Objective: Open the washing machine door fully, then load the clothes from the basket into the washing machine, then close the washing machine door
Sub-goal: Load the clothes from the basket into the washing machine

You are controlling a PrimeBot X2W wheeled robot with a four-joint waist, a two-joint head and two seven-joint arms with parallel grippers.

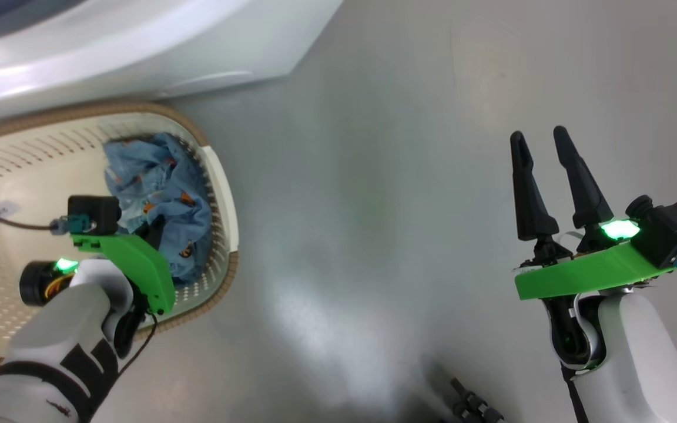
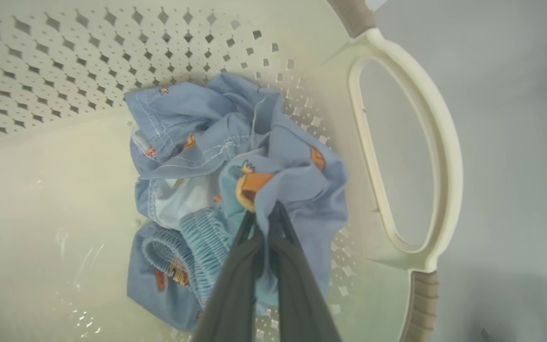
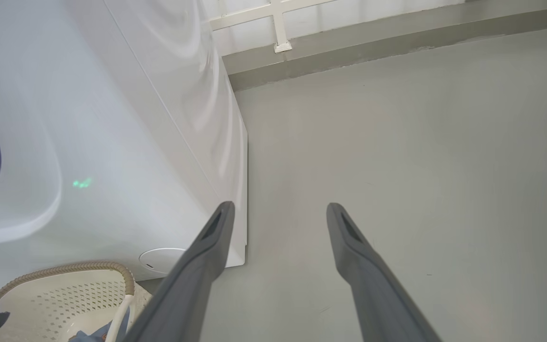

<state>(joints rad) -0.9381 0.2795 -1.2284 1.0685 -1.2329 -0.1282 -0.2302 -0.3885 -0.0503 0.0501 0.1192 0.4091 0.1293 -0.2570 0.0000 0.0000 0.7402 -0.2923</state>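
Currently left claw (image 2: pixel 264 212) pinches a top fold of the clothes (image 2: pixel 193 123) in the basket (image 2: pixel 41 71); soft, light, limp, likely to trail. Bunched crest probably grips best; right claw (image 1: pixel 539 138) spread.

Glossy grey floor (image 1: pixel 374 176), white barred frame (image 3: pixel 277 28)

Dark fingers (image 3: pixel 207 256) apart over floor (image 3: pixel 397 142) — washing machine (image 3: pixel 112 142), basket (image 3: pixel 64 294) at left

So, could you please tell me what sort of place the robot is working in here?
Probably a laundry area: a white washing machine stands on a bare grey floor, beside a perforated basket holding blue printed clothes.
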